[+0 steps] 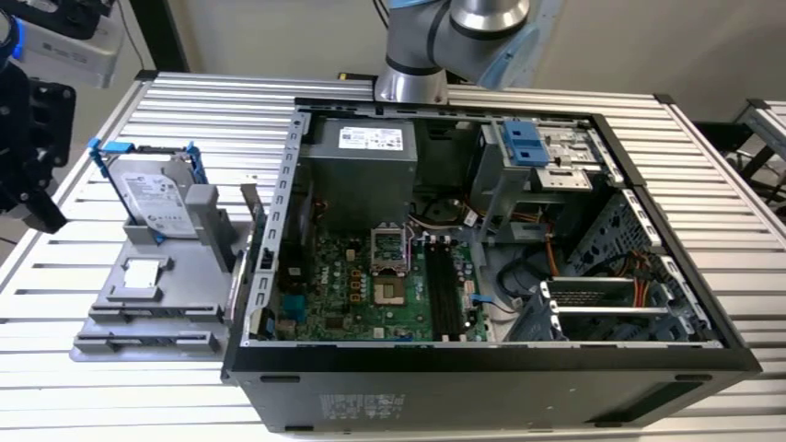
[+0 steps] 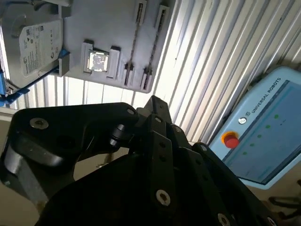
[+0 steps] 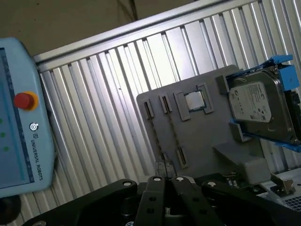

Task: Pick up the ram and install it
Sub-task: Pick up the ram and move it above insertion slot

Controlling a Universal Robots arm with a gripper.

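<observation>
Ribbed aluminium slats form the table [image 1: 184, 101], which bears an open computer case [image 1: 491, 378] with its green motherboard [image 1: 356, 295] and long black slots [image 1: 445, 285] exposed. On the exterior view's left, just beside the case, lies a grey tray [image 1: 110, 331] with a silver hard drive [image 1: 154, 198] propped in a blue frame at its far end. The gripper [image 1: 35, 189] hangs at that view's left edge, apart from the tray; it grasps nothing. In the second wrist view its black linkage crosses the foreground before the tray, and a pale blue pendant [image 2: 268, 136] with a red button is near the slats. In the first wrist view the ram [image 3: 157, 139] seems to be the thin strip, edge-on, in a long narrow holder at the tray's end away from the drive. A small square chip [image 3: 194, 100] sits between the two.
</observation>
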